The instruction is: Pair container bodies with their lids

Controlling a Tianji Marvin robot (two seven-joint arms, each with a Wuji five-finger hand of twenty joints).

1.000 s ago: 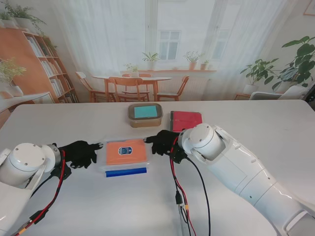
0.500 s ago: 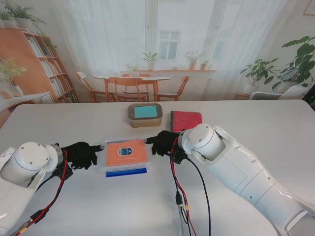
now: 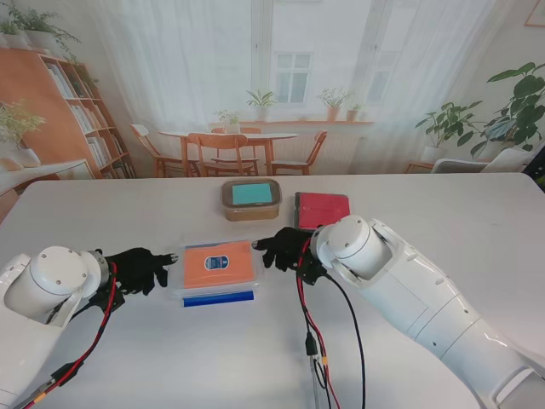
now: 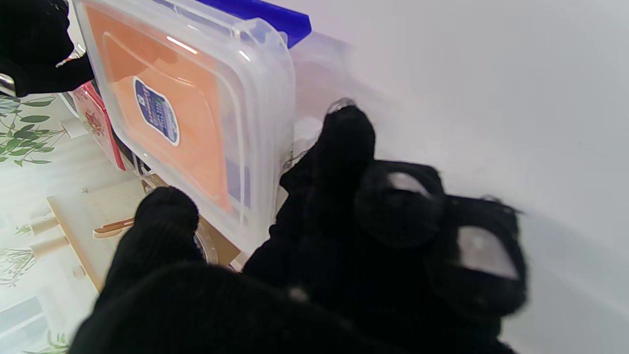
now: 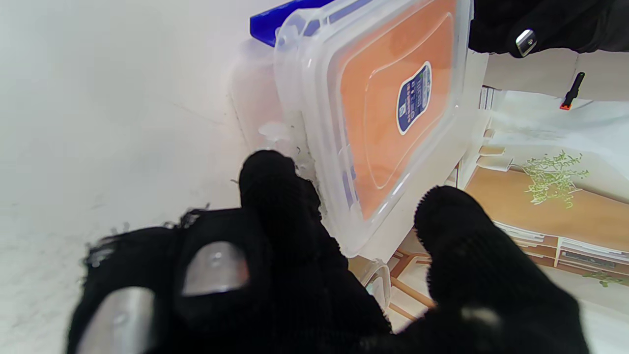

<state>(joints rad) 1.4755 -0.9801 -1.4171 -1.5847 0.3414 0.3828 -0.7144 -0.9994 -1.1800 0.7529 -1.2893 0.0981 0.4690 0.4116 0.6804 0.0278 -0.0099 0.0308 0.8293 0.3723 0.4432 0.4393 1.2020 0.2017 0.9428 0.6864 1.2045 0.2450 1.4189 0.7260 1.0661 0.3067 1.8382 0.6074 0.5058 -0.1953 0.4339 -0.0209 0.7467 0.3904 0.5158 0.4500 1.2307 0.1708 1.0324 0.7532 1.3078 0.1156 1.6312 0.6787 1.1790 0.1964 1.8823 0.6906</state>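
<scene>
A clear lidded container with an orange inside and a blue label [image 3: 218,264] [image 4: 186,108] [image 5: 393,113] lies on the white table. A blue lid [image 3: 218,298] [image 4: 265,12] [image 5: 280,17] pokes out from under its near edge. My left hand [image 3: 140,267] [image 4: 344,236] is at its left end with the forefinger reaching to the rim. My right hand [image 3: 285,247] [image 5: 304,265] is at its right far corner, thumb and forefinger apart. Neither hand grips anything. Farther off stand a brown tub with a teal lid [image 3: 251,198] and a red container [image 3: 322,209].
The table [image 3: 426,213] runs wide and white to the right. Red and black cables [image 3: 308,332] hang from my right arm over the near table. A window, chairs and a bookshelf lie beyond the far edge.
My right hand has barely moved from the container's corner. The left hand has edged slightly toward it. The container has not moved.
</scene>
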